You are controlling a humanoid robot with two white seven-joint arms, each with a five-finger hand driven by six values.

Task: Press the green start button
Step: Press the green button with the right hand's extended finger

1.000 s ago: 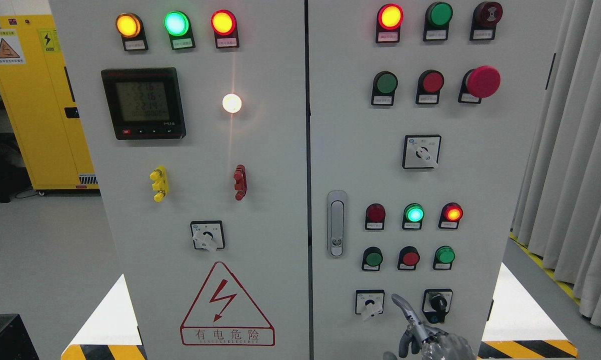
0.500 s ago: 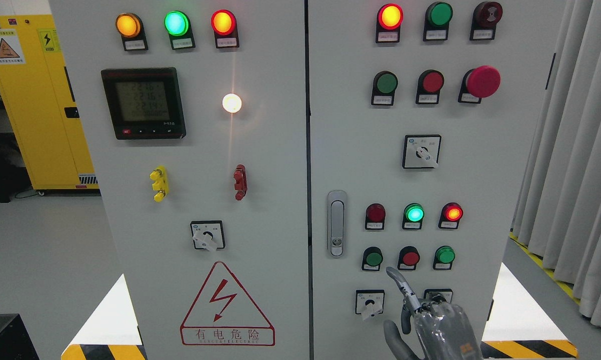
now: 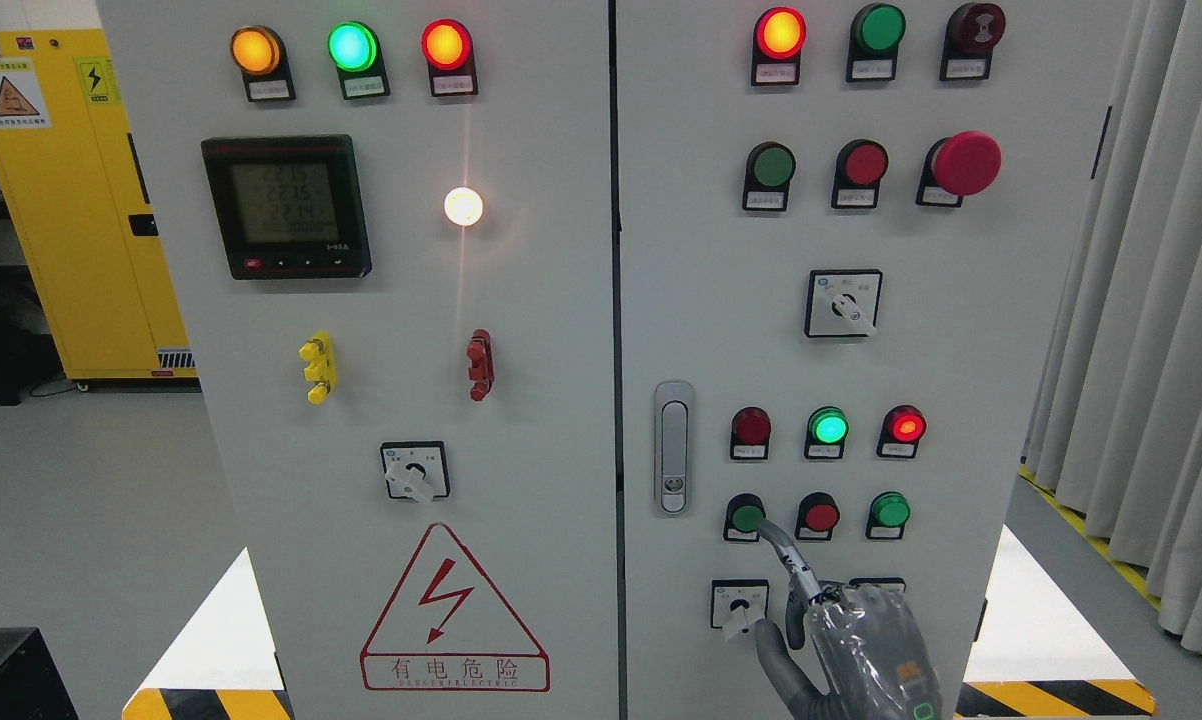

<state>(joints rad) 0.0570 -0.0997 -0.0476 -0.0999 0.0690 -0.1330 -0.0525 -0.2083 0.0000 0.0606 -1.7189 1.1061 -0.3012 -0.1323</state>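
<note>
The green start button (image 3: 747,517) sits leftmost in the lower button row on the right cabinet door (image 3: 721,330), beside a red button (image 3: 820,516). I see my right hand (image 3: 841,640) with its index finger (image 3: 783,553) extended, tip at the button's lower edge, other fingers curled, holding nothing.

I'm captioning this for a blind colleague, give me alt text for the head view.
The robot's right hand reaches up from the bottom edge, one extended finger tipped at the green push button on the grey control cabinet's right door, beside a red button and another green button.
</note>
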